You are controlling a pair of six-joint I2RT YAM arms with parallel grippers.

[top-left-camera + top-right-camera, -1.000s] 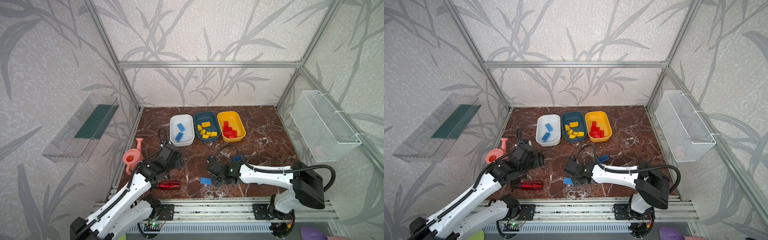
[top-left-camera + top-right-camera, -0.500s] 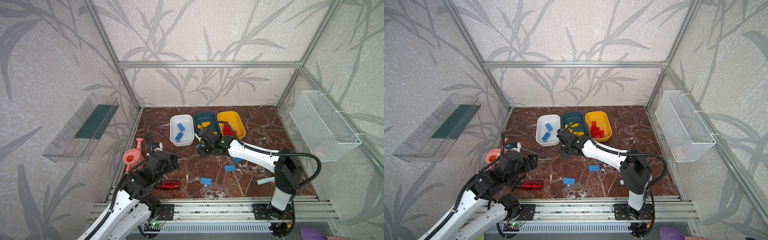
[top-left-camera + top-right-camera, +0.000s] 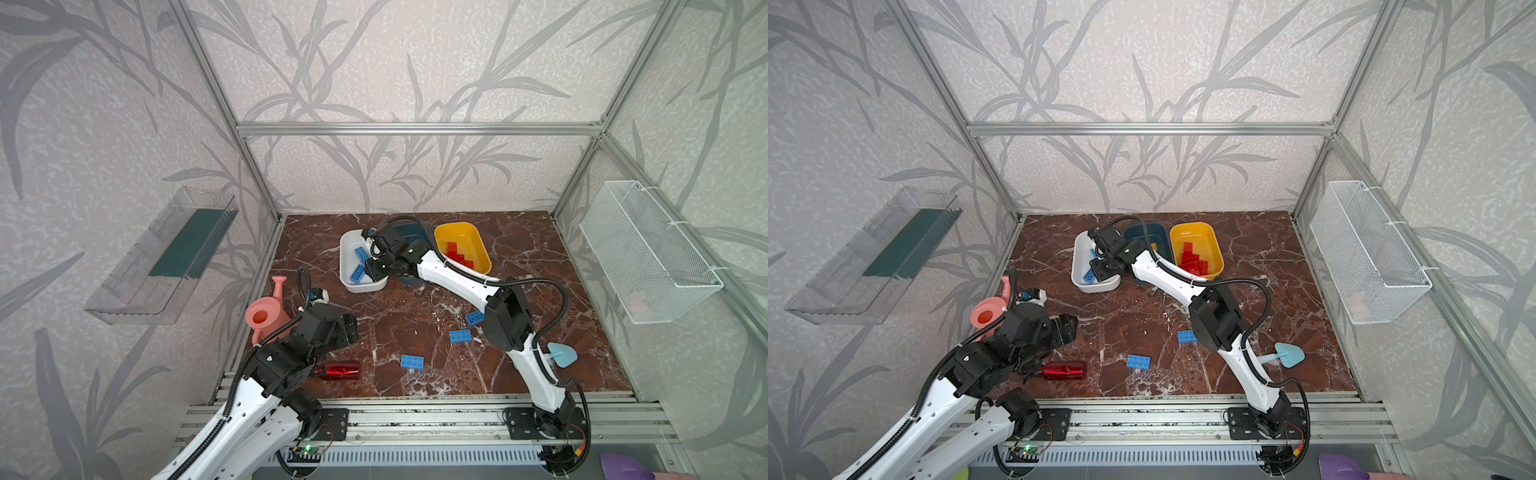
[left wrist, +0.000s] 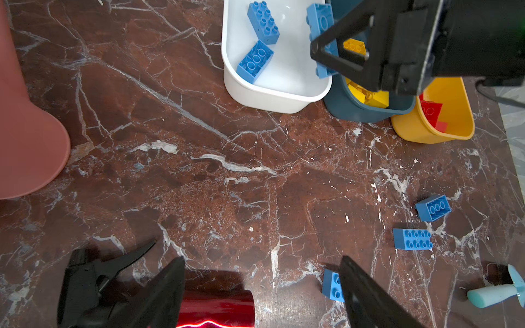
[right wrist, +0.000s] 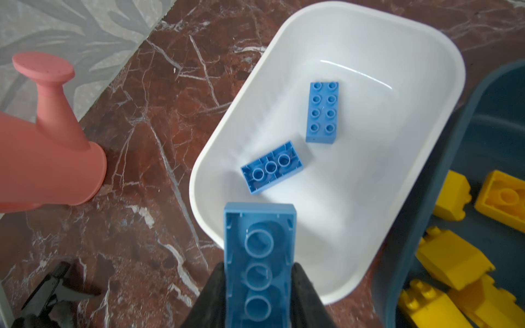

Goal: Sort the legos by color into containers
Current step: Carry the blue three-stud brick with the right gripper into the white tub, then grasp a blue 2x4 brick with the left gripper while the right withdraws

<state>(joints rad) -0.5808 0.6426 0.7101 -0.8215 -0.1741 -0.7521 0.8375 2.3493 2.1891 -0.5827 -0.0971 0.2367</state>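
Note:
My right gripper (image 5: 258,267) is shut on a blue lego (image 5: 260,244), held underside up over the near rim of the white container (image 5: 426,37). Two blue legos (image 5: 322,112) (image 5: 271,167) lie inside it. The teal container (image 4: 360,113) holds yellow legos (image 5: 454,261); the yellow container (image 3: 461,232) holds red ones (image 3: 459,255). Three blue legos lie loose on the marble floor (image 3: 412,362) (image 3: 460,336) (image 3: 474,318). My left gripper (image 4: 262,259) hangs open at the front left, with nothing between its fingers.
A red spray bottle (image 3: 338,370) lies under the left gripper, with a pink watering can (image 3: 266,318) beside that arm. A light blue scoop (image 3: 561,355) lies at the front right. A wire basket (image 3: 648,257) hangs on the right wall, a clear tray (image 3: 166,253) on the left.
My right arm swung from the front floor back to the white container, carrying a blue lego. The left arm drew back toward the front left, still open.

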